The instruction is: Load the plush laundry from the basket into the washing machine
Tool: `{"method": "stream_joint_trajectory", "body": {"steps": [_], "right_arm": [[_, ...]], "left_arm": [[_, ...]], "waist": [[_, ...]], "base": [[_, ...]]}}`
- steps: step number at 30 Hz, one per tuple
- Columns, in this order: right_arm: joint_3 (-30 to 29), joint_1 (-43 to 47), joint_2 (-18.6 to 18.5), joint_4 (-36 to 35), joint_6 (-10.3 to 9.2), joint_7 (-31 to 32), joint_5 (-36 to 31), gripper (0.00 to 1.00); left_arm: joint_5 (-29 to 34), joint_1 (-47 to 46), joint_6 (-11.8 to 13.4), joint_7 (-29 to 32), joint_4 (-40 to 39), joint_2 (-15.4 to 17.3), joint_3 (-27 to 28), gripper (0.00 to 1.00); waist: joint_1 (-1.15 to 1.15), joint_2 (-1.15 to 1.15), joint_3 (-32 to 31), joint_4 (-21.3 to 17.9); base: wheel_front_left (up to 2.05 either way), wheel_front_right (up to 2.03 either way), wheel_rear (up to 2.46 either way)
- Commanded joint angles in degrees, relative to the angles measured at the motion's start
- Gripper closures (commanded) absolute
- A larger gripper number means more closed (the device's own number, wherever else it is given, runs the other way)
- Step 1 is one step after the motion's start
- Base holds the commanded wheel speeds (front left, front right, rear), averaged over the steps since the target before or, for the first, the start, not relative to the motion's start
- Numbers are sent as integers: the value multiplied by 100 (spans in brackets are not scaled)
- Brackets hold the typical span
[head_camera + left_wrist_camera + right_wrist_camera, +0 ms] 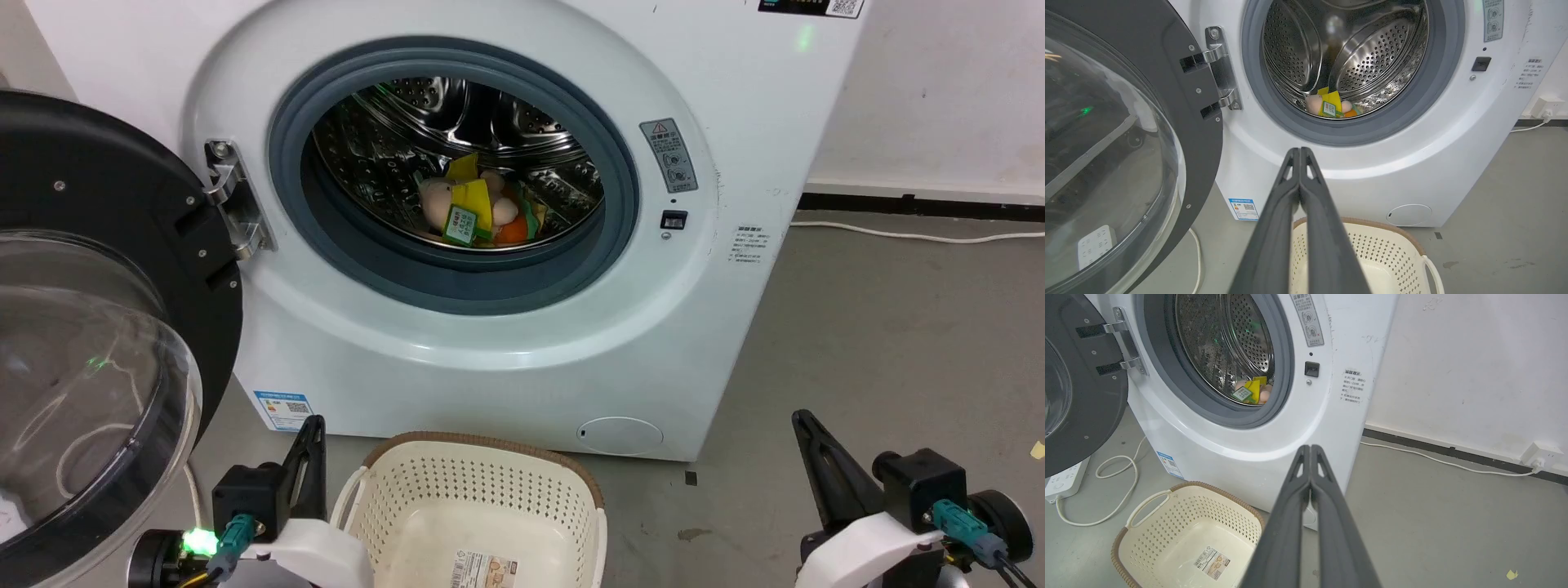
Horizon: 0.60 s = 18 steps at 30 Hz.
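The white washing machine (pixel 506 351) stands with its black-rimmed door (pixel 106 327) swung wide to the left. Low in its steel drum lie the pink doll (pixel 457 204) with yellow parts and a green tag, and beside it the orange plush (pixel 513 230); both also show in the left wrist view, doll (pixel 1314 104) and orange plush (pixel 1350 113). On the floor in front sits the cream basket (pixel 482 498), nothing in it but its label sticker (pixel 1212 561). My left gripper (pixel 1299 150) is shut and holds nothing, left of the basket. My right gripper (pixel 1309 447) is shut, off to the right.
A white power strip (pixel 1063 479) and looped cable (pixel 1118 486) lie on the floor under the open door. Another cable (pixel 1433 457) runs along the wall to a socket (pixel 1539 455). Bare grey floor (pixel 898 343) spreads right of the machine.
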Motion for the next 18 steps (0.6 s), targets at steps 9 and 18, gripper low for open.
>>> {"method": "stream_joint_trajectory", "body": {"steps": [9, 18], "right_arm": [[-16, -70, -7, -12, 30, 8, -43, 100], [-16, -70, -7, -12, 30, 8, -43, 100]], "left_arm": [[16, -87, -31, 2, -29, -3, 19, 100], [16, -87, -31, 2, -29, -3, 19, 100]], "waist": [[0, 0, -1, 0], [0, 0, -1, 0]], "base": [[0, 0, 0], [0, 0, 0]]}}
